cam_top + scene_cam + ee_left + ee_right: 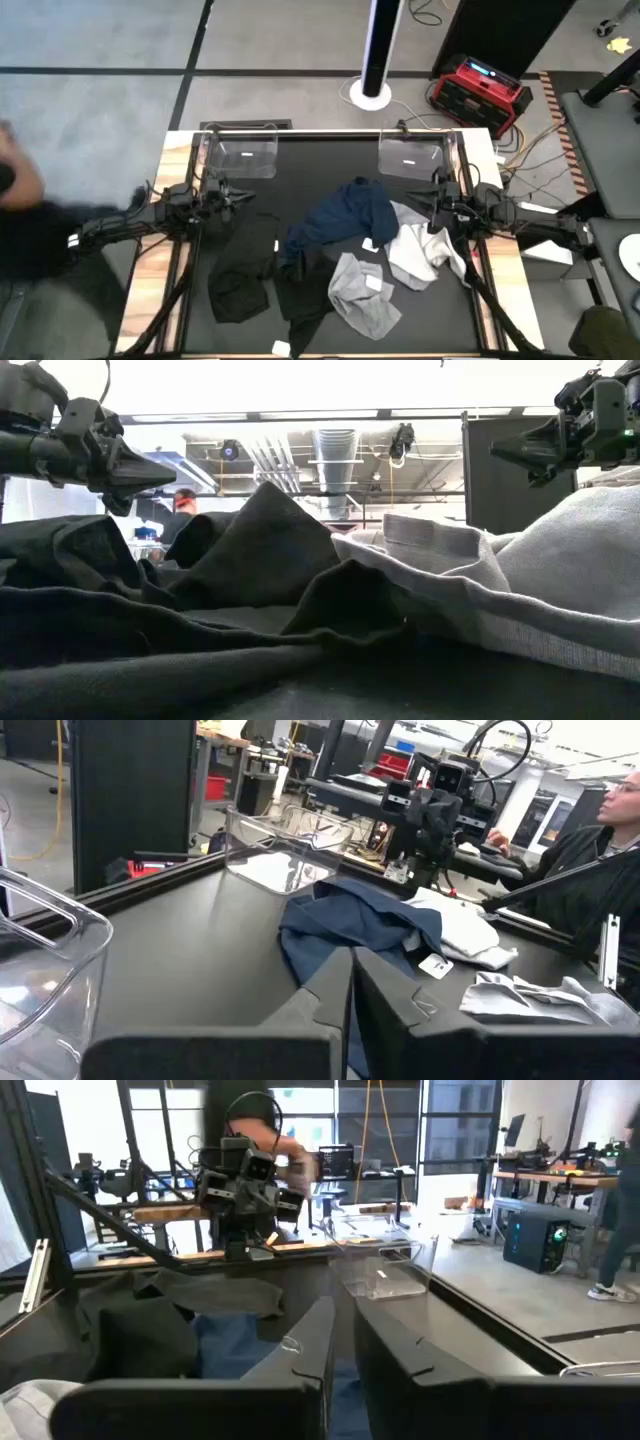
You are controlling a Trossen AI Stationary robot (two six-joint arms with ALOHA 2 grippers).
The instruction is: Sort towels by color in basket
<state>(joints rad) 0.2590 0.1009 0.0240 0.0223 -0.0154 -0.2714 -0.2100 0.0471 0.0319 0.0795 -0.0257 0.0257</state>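
The towels [345, 250] look soft, light and limp; pinch the navy blue towel [350, 215] at a raised fold, twelve o'clock of the heap. Left gripper [240, 197] hovers with jaws together, right gripper with jaws slightly apart, both empty.

Two dark jointed arms, black left claw [243, 198], black right claw [415, 203], angular fingers

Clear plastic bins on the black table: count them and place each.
2. One clear plastic bin sits at the far left corner of the table, the other clear plastic bin at the far right corner; none seems hidden.
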